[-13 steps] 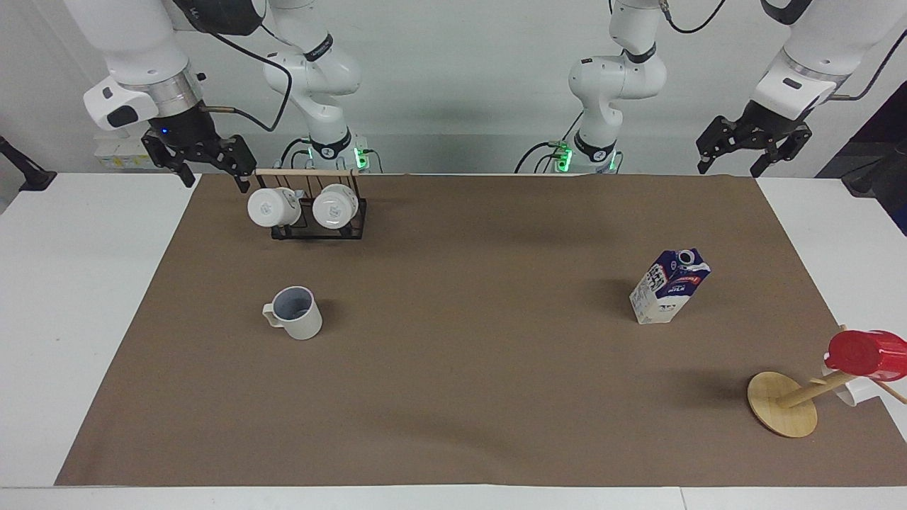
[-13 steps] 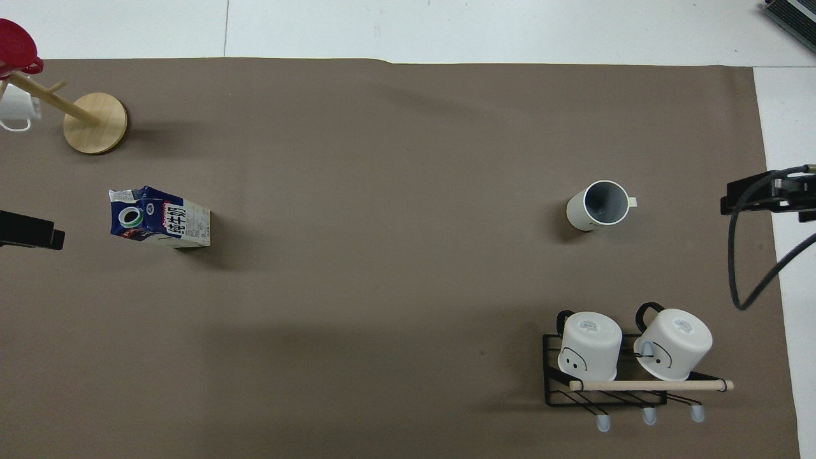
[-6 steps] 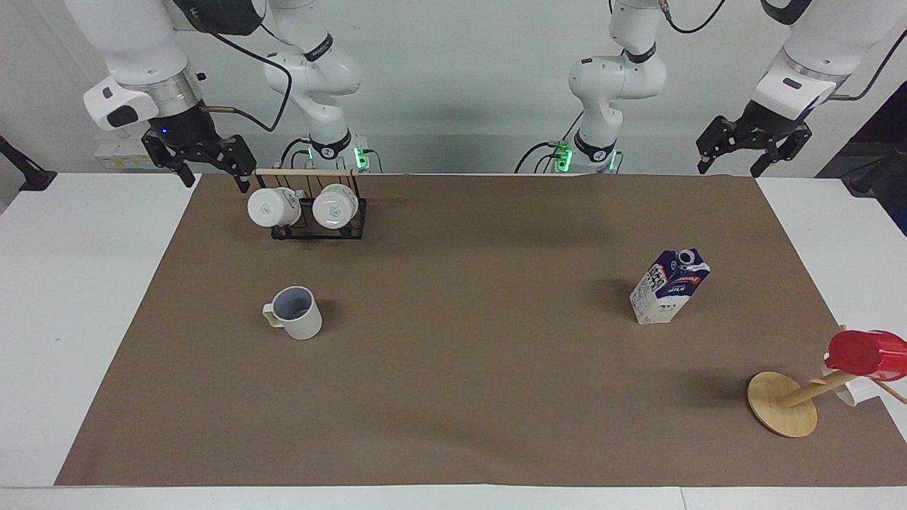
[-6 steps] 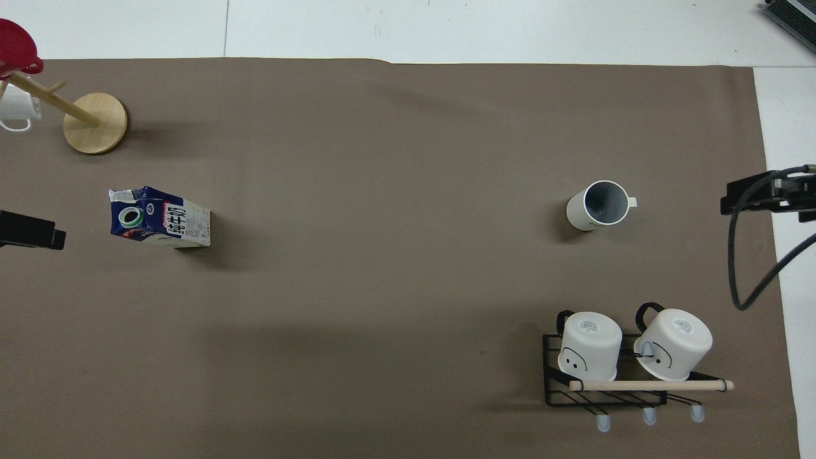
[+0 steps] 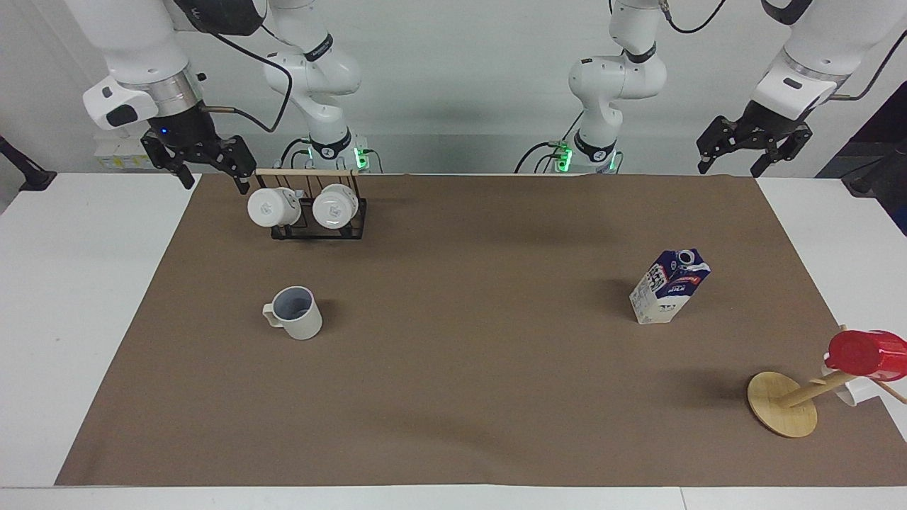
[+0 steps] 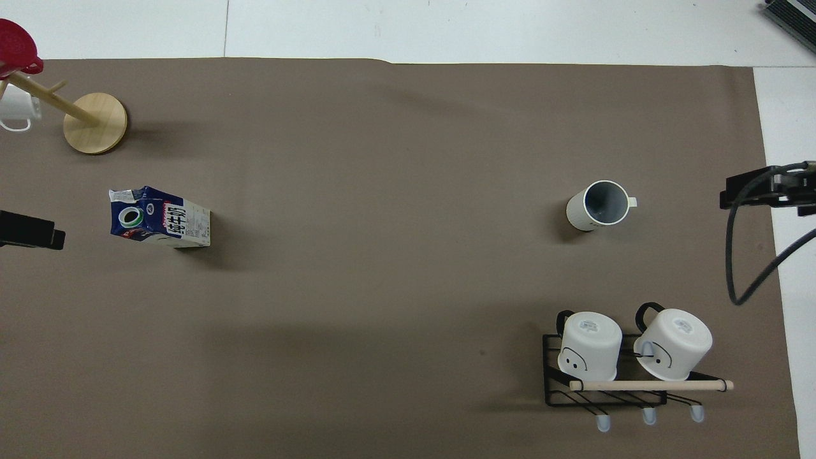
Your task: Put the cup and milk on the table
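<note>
The off-white cup (image 5: 296,312) stands upright on the brown sheet of the table (image 5: 468,368), toward the right arm's end; it also shows in the overhead view (image 6: 598,205). The blue and white milk carton (image 5: 669,285) stands on the sheet toward the left arm's end, and shows in the overhead view too (image 6: 159,217). My right gripper (image 5: 216,182) hangs open and empty in the air beside the mug rack, apart from the cup. My left gripper (image 5: 730,170) hangs open and empty over the sheet's corner nearest the left arm's base, apart from the milk.
A black wire rack (image 5: 317,230) with two white mugs stands nearer to the robots than the cup. A wooden mug tree (image 5: 783,404) holding a red cup (image 5: 868,353) stands farther from the robots than the milk, at the sheet's edge.
My right gripper has shifted very slightly in the air. The cup and the milk have not moved.
</note>
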You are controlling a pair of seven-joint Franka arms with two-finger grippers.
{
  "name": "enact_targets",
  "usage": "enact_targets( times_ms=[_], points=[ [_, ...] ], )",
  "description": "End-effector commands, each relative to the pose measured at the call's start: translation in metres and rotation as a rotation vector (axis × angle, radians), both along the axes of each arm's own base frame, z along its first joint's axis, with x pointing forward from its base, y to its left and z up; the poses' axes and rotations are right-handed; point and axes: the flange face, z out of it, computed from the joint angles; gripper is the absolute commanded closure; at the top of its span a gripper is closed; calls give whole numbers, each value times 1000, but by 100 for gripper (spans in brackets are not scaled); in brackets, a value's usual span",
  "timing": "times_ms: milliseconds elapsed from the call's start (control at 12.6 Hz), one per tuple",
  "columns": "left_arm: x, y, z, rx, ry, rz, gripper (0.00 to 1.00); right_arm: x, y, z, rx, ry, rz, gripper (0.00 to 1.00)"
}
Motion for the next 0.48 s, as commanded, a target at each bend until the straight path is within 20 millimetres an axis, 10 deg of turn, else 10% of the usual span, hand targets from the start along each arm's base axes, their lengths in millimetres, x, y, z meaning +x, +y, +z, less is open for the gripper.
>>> enact_targets(
  times_ms=[0,397],
  points=[
    [-4,3,5,17,5,14,0,-2,2,-2,5,-23,-8,0],
    [-4,3,5,17,5,14,0,13,6,-23,5,-53,-1,0]
  ],
)
